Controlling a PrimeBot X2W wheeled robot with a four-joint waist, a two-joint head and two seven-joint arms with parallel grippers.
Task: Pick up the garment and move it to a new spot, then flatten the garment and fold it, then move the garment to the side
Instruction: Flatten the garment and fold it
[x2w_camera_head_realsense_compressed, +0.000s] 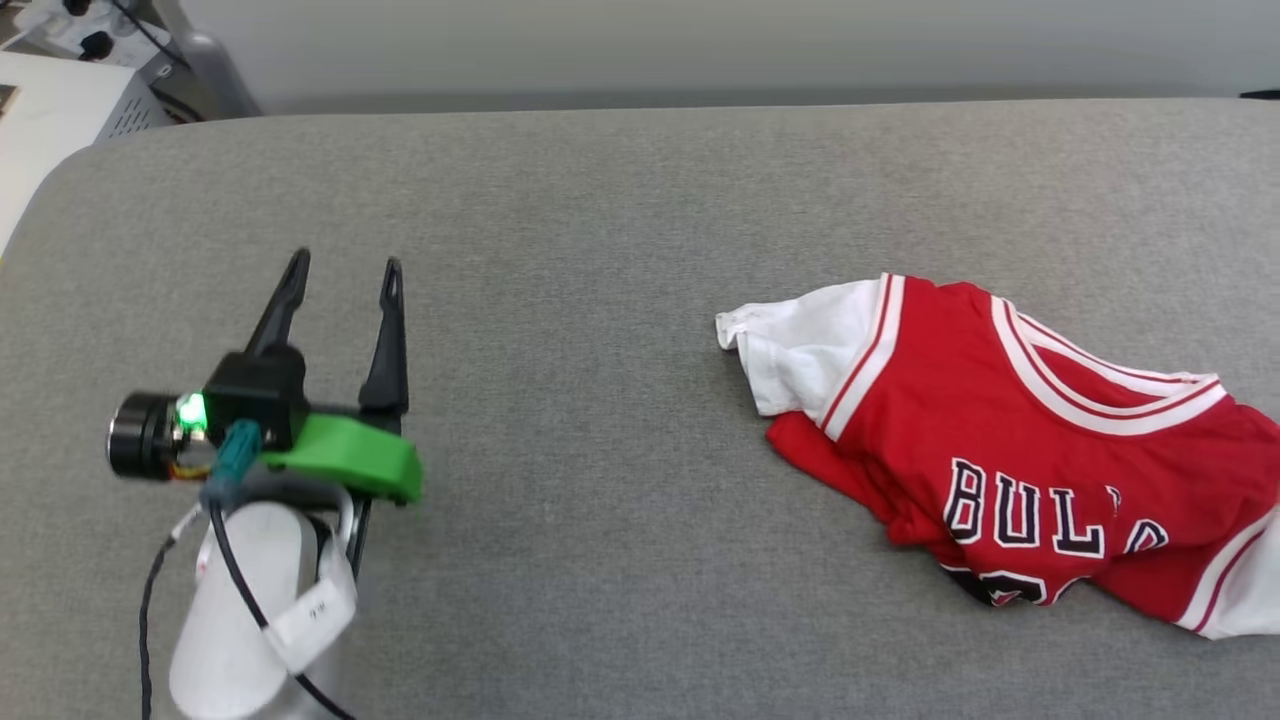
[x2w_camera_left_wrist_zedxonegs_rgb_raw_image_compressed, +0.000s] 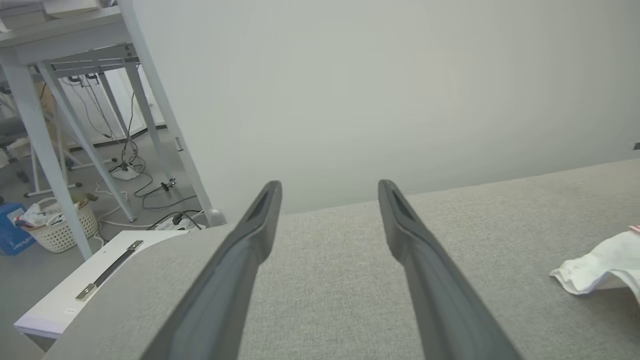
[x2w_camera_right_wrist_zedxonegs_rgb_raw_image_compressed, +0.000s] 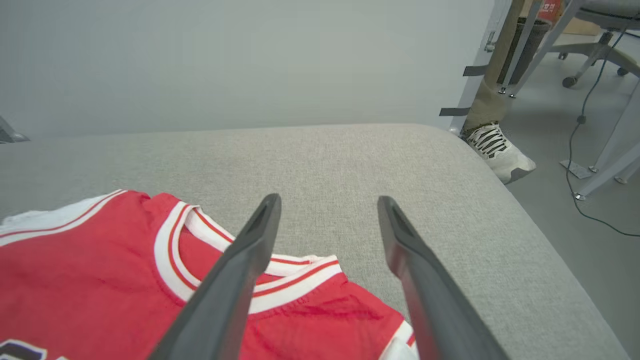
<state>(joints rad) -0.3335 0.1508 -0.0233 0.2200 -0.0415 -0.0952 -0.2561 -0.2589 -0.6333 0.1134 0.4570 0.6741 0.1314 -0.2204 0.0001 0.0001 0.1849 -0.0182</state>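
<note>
The garment (x2w_camera_head_realsense_compressed: 1010, 440), a red jersey with white sleeves and black lettering, lies crumpled on the right side of the grey cushioned surface (x2w_camera_head_realsense_compressed: 600, 250). My left gripper (x2w_camera_head_realsense_compressed: 343, 268) hovers open over the left part of the surface, well apart from the jersey, nothing between its fingers. From the left wrist, that same left gripper (x2w_camera_left_wrist_zedxonegs_rgb_raw_image_compressed: 330, 187) points toward the far edge, and a white sleeve of the garment (x2w_camera_left_wrist_zedxonegs_rgb_raw_image_compressed: 597, 262) shows at the right. My right gripper (x2w_camera_right_wrist_zedxonegs_rgb_raw_image_compressed: 327, 202) stands open well above the surface, out of the head view, holding nothing.
A white cabinet (x2w_camera_head_realsense_compressed: 50, 130) stands beyond the surface's left corner. On the floor to the left are table legs, cables and a white basket (x2w_camera_left_wrist_zedxonegs_rgb_raw_image_compressed: 60, 227). Off the right edge a person's shoe (x2w_camera_right_wrist_zedxonegs_rgb_raw_image_compressed: 497, 150) rests on the floor, beside chair legs.
</note>
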